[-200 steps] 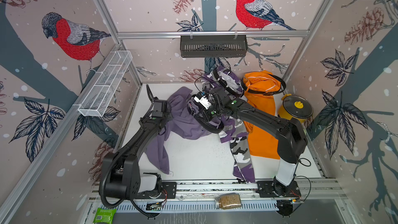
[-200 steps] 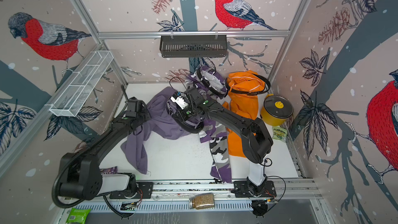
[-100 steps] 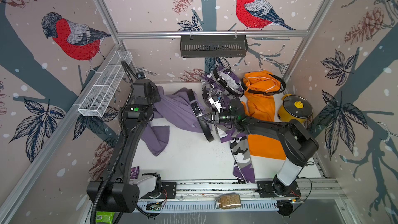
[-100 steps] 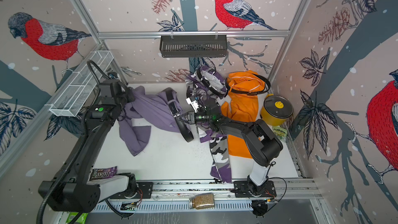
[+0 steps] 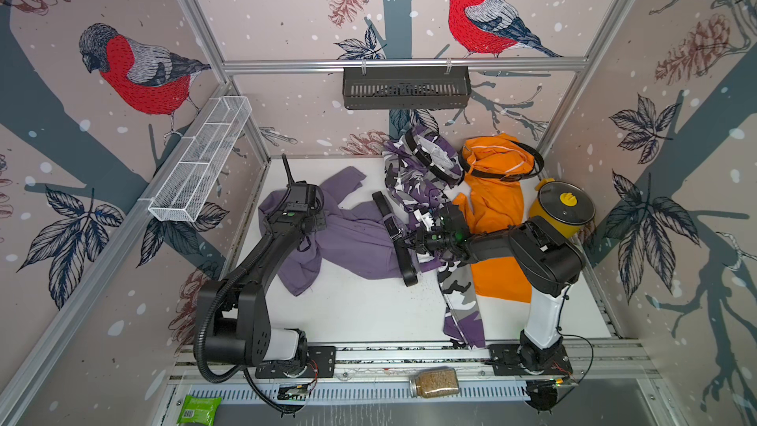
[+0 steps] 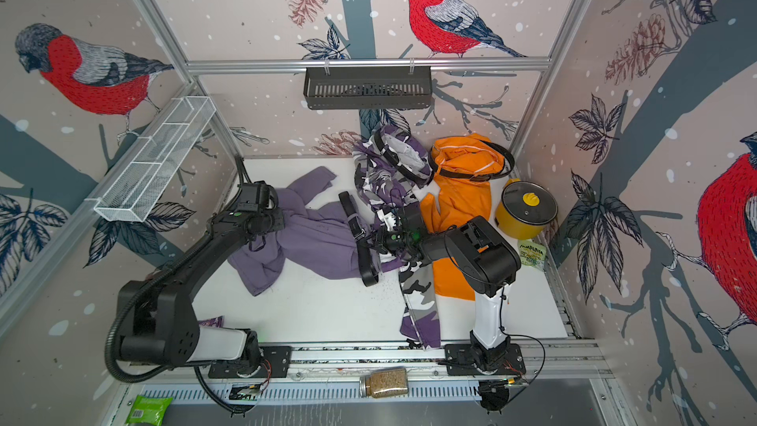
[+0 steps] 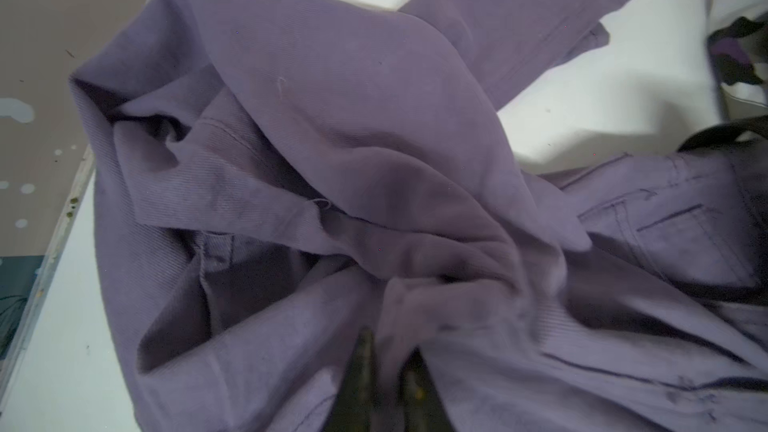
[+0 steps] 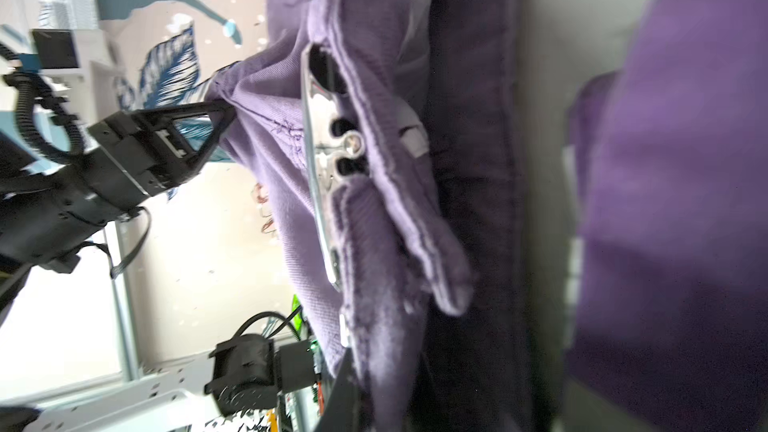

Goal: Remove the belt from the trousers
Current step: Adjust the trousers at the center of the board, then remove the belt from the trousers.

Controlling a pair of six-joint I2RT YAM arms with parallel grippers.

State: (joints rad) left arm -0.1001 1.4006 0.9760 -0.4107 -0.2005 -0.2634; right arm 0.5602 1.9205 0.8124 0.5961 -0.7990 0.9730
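Note:
The lilac trousers (image 5: 352, 239) (image 6: 315, 243) lie crumpled on the white table (image 5: 360, 313). A black belt (image 5: 403, 268) (image 6: 366, 268) with a silver buckle (image 5: 392, 226) (image 8: 332, 151) runs along their waistband. My right gripper (image 5: 405, 239) (image 8: 382, 392) is shut on the belt just beside the buckle, with waistband cloth bunched against it. At the trousers' left end my left gripper (image 5: 321, 221) (image 7: 390, 347) pinches a fold of lilac cloth (image 7: 332, 118). Its fingers (image 7: 365, 351) stand slightly apart round the fold, and the picture is blurred there.
Camouflage trousers (image 5: 413, 190) and orange trousers (image 5: 495, 206), each with its own black belt, lie at the back right. A yellow pot (image 5: 563, 206) stands by the right wall. A white wire basket (image 5: 200, 161) and a black basket (image 5: 405, 88) hang on the walls.
My left arm came down from high at the back left, and the lilac trousers dropped back onto the table. Its fingers have parted a little. The right gripper keeps hold of the belt.

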